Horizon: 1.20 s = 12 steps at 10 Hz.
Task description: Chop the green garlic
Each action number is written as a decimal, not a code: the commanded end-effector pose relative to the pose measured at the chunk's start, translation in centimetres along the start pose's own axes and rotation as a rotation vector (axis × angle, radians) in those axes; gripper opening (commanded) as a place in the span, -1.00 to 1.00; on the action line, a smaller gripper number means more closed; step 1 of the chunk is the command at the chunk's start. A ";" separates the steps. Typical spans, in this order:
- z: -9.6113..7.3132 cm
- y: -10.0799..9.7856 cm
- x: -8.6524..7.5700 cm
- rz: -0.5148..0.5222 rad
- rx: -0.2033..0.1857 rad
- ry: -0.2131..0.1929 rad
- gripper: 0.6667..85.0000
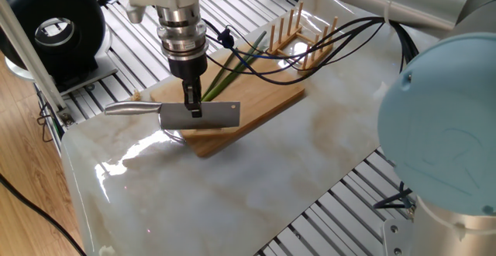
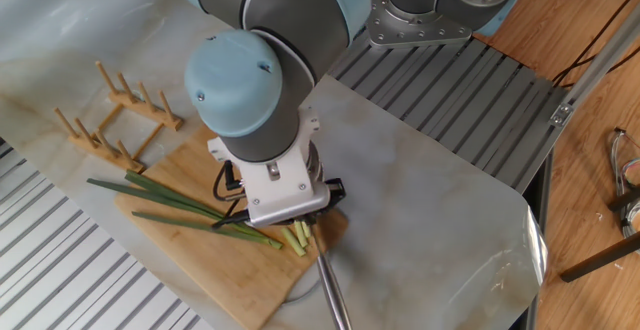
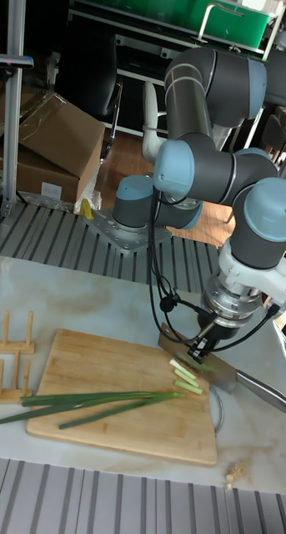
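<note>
My gripper [image 1: 191, 110] points down and is shut on the spine of a steel cleaver [image 1: 200, 115], whose handle [image 1: 130, 108] sticks out to the left. The blade stands over the near end of the wooden cutting board [image 1: 260, 101]. The green garlic [image 3: 101, 403] lies lengthwise on the board, dark leaves reaching past its left edge. A few short pale cut pieces [image 3: 186, 375] lie right beside the blade [image 3: 211, 370]. In the other fixed view the wrist hides the fingers; the stalks [image 2: 170, 202], the cut pieces [image 2: 299, 236] and the knife handle [image 2: 335, 295] show.
A wooden peg rack [image 1: 302, 35] stands just beyond the board's far end, also seen as a peg rack [image 3: 9, 367] at the left. Black cables [image 1: 256, 58] hang from the wrist over the stalks. A dark round device [image 1: 54, 27] sits off the table's corner.
</note>
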State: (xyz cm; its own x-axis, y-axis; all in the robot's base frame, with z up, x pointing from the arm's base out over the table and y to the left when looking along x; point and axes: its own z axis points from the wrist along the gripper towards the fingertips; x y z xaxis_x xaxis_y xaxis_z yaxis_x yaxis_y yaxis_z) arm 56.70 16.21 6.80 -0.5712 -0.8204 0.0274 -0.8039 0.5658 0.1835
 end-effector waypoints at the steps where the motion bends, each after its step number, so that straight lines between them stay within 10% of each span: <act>1: 0.0 -0.8 0.2 -0.031 0.022 0.003 -0.98; 8: -0.1 -1.4 0.2 -0.060 0.052 0.009 -0.98; 12: -0.6 2.3 -1.1 0.181 -0.080 -0.043 -0.98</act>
State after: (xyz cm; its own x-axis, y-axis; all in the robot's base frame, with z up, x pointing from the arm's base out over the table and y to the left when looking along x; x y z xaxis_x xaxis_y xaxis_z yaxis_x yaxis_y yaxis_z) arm 56.33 16.58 7.04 -0.6115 -0.7906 0.0317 -0.7719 0.6049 0.1955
